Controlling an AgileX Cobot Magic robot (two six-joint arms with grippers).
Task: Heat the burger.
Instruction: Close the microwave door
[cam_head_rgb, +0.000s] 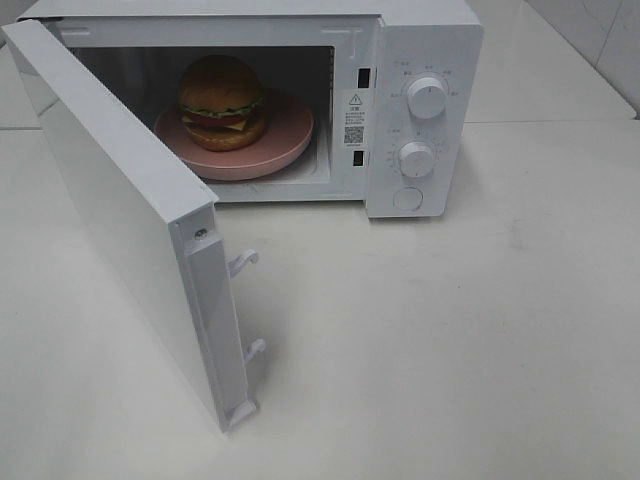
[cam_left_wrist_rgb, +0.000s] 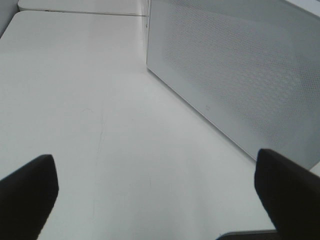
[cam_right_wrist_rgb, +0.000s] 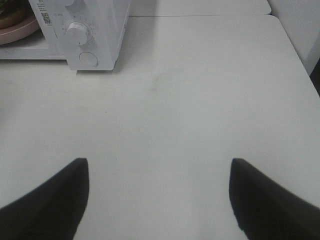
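From the high camera, the burger (cam_head_rgb: 222, 100) is sitting on the pink plate (cam_head_rgb: 290, 140) inside the microwave (cam_head_rgb: 425, 40), whose door (cam_head_rgb: 110, 220) is hanging wide open over the tabletop (cam_head_rgb: 450, 350). On the left wrist view, the left claw (cam_left_wrist_rgb: 155, 157) is gaping wide and empty beside a perforated white panel (cam_left_wrist_rgb: 240, 75). On the right wrist view, the right claw (cam_right_wrist_rgb: 159, 162) is spreading open over the tabletop, holding nothing

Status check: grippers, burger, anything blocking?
Left gripper and right gripper open, empty. Burger on pink plate inside microwave. Door wide open, unobstructed.
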